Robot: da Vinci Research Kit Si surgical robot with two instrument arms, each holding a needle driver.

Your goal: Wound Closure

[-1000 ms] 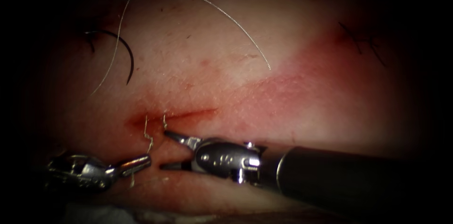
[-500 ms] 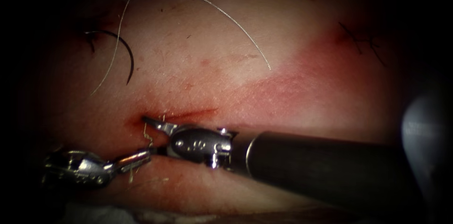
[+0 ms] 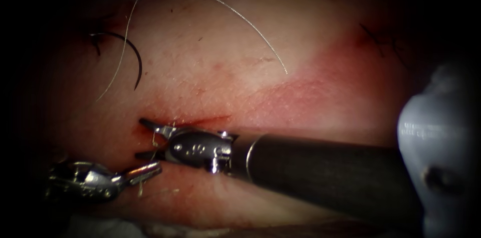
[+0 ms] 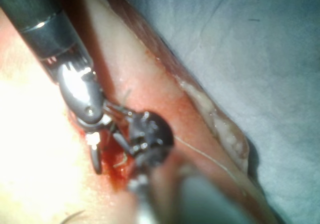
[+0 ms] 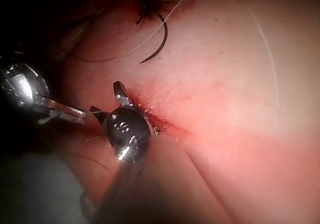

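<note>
A pale blue-grey drape (image 4: 260, 59) lies beyond the lit area, whose surroundings fade into darkness.

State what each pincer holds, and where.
Left pincer: shut on the thread just below the cut. Right pincer: open, empty. Needle lies free on the tissue.

Legible text: none. The right tool (image 3: 145, 140) carries small embossed marks on its metal wrist, too fine to read. Dark suture threads (image 3: 385, 43) on the tissue (image 3: 210, 47) form no readable sign.
</note>
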